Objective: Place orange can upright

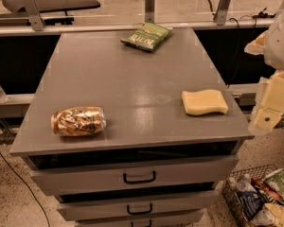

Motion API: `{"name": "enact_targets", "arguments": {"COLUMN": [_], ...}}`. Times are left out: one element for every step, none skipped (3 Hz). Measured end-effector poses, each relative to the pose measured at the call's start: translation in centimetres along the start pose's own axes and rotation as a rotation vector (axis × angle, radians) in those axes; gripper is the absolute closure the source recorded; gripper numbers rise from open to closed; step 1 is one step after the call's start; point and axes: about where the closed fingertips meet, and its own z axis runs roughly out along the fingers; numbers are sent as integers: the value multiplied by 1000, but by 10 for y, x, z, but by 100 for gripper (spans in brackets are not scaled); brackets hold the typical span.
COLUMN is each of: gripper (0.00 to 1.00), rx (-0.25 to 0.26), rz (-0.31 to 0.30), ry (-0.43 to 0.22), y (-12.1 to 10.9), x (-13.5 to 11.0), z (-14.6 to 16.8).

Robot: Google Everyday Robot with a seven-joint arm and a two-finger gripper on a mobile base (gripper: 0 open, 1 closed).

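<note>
Flagging risks at this point. Orange can lay on its side at the front-left of the grey cabinet top, long axis running left-right, near both the front and left edges. Gripper hung off the right side of the cabinet, beyond the sponge and well apart from the can. It was spread wide open; it clearly wasn't on the can.

Failure modes, my read:

1. Roll-off. With that axis on a glossy top, the can's rolling direction pointed straight at the front edge. A glancing touch on approach would probably send it over, down past the drawers.
2. Grasp slip. The shell looked shiny and slightly dented, so a pinch across the curved wall could squirt it out or crush it further.
3. Sponge drag. The reach from right to left passed near the sponge, and a low sweep could shove it along.
4. Bad release. Letting go while the can was tilted, or too near the edge, would likely topple it again.

Chip bag sat at the back, well clear, so not a factor.
</note>
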Motion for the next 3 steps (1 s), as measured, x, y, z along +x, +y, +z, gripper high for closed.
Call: {"name": "enact_targets", "arguments": {"gripper": [0, 0, 0], "rx": [0, -12, -28], "rz": [0, 5, -16], "ry": [0, -19, -42], "y": [0, 2, 15], "x": [0, -11, -62], "z": [0, 3, 22]}}
